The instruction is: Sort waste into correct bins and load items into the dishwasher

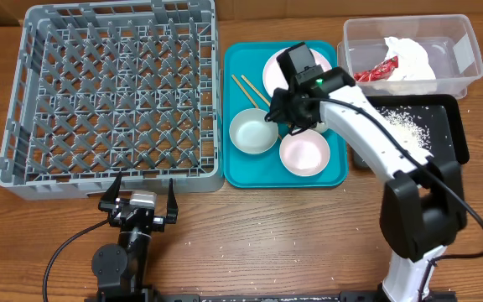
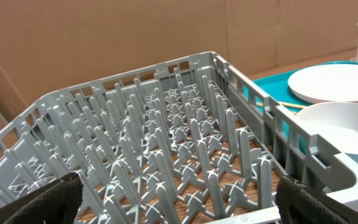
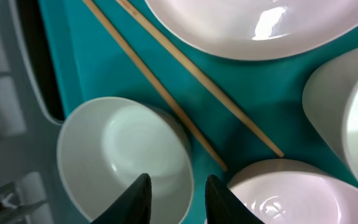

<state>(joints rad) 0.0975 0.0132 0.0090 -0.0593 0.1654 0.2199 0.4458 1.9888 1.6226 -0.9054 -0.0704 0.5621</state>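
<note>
**Gripper state.** The right gripper (image 3: 178,182) has its jaws narrowly parted with nothing clamped. It is poised over the 3 o'clock rim of the round whitish-grey bowl (image 1: 253,132) on the flat teal plastic tray (image 1: 241,174). The left gripper (image 1: 141,190) is spread wide and empty. It sits at the 6 o'clock edge of the square grey lattice dish rack (image 1: 23,109), which holds nothing.

**Hazards.**
- The whitish-grey bowl is glossy and smooth-walled. A pinch on its thin rim may slip or tip it.
- Two thin wooden chopsticks (image 1: 248,91) lie just beside this bowl at 1 o'clock. A descending finger could trap or flick them.
- The glossy pink bowl (image 1: 303,154) at 4 o'clock, the small white cup (image 3: 350,118) at 3 o'clock and the pale pink round plate (image 1: 273,74) at 1 o'clock stand near. A tilted lift may knock them.
- The rack pegs are rigid, so a bowl set askew may rock.

**Waste.** The crumpled white paper napkin (image 1: 411,57) and the small red wrapper (image 1: 376,72) lie in the clear rectangular plastic tub (image 1: 470,50) at 2 o'clock. Loose white rice grains (image 1: 401,126) lie in the black rectangular tray (image 1: 447,126) at 3 o'clock.
</note>
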